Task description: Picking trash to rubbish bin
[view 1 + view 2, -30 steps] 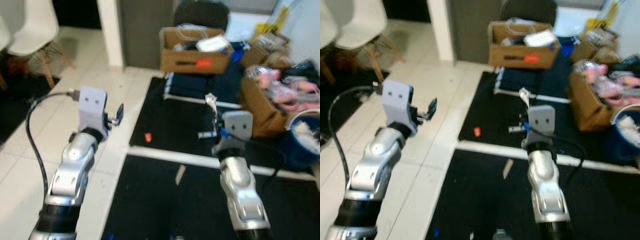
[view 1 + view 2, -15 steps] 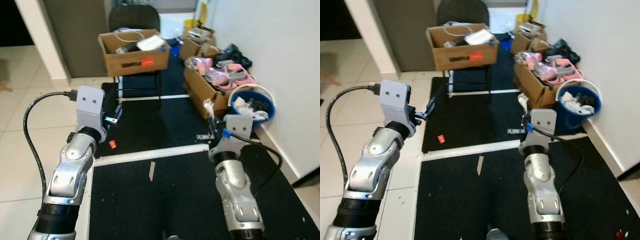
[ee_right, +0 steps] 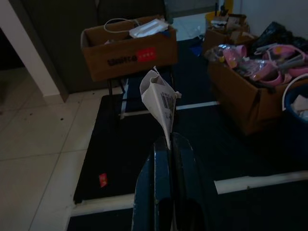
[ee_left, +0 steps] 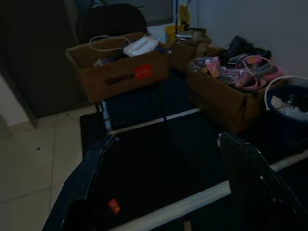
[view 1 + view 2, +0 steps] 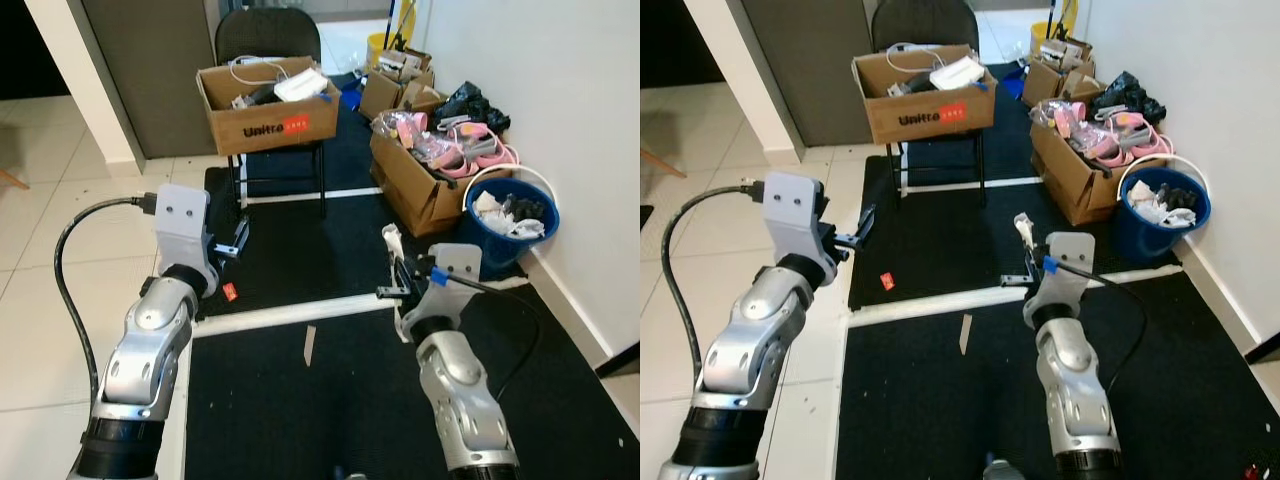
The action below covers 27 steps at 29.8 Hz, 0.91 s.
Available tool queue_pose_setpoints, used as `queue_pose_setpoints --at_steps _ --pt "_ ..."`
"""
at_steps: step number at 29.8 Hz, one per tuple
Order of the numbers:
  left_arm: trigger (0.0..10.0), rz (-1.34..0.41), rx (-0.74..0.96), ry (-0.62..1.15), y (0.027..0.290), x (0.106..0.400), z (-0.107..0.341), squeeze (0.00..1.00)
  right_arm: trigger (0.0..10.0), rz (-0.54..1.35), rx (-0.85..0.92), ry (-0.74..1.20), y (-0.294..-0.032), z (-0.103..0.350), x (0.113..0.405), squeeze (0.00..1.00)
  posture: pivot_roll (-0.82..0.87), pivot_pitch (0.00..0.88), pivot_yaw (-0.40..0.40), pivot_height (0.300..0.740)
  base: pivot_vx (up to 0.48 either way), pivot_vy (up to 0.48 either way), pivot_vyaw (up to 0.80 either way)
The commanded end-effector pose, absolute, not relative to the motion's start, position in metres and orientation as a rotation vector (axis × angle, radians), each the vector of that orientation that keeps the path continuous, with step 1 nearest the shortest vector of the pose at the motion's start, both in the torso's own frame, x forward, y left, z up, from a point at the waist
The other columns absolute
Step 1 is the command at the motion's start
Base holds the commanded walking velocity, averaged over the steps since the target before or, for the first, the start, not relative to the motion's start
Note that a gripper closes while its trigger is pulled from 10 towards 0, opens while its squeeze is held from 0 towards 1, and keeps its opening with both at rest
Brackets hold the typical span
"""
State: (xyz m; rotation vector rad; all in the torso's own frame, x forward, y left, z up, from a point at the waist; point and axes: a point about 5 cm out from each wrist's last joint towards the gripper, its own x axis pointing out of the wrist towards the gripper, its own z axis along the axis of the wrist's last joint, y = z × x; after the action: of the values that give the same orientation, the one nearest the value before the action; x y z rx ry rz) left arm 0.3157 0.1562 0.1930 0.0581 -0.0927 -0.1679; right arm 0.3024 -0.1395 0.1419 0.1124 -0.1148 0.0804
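The right tool (image 3: 167, 144) is clenched on a crumpled white paper (image 3: 159, 98) with a barcode printed on it, held up over the black mat (image 5: 330, 400) in front of the robot. The left tool (image 5: 238, 238) is raised beside it with its fingers (image 4: 84, 185) spread apart, grasping nothing. A blue bin (image 5: 510, 225), already holding white and dark scraps, stands against the white wall to the right, just in front of a brown box (image 5: 425, 185) of pink items. Farther back, a cardboard box (image 5: 268, 105) sits on a black chair (image 5: 268, 35); its front reads "Unitree" in dark letters next to a red label. A small red scrap (image 5: 229, 292) lies on the mat near a white strip (image 5: 290, 313) across the floor, and a pale sliver (image 5: 308, 343) lies just this side of that strip.
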Motion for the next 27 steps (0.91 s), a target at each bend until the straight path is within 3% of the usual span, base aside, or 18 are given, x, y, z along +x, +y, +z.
queue_pose_setpoints --at_steps 1,27 --pt "10.0 -0.173 0.049 -0.055 0.1565 0.3127 0.1828 0.00 10.0 0.092 0.122 -0.078 -0.1372 0.1333 0.3009 0.00 0.00 0.139 0.049 0.740 0.319 0.000 0.00" --pt "10.0 -0.172 0.047 -0.062 0.1581 0.3133 0.1852 0.00 10.0 0.059 0.143 -0.053 -0.1413 0.1294 0.3023 0.00 0.00 0.150 0.049 0.740 0.353 0.000 -0.03"
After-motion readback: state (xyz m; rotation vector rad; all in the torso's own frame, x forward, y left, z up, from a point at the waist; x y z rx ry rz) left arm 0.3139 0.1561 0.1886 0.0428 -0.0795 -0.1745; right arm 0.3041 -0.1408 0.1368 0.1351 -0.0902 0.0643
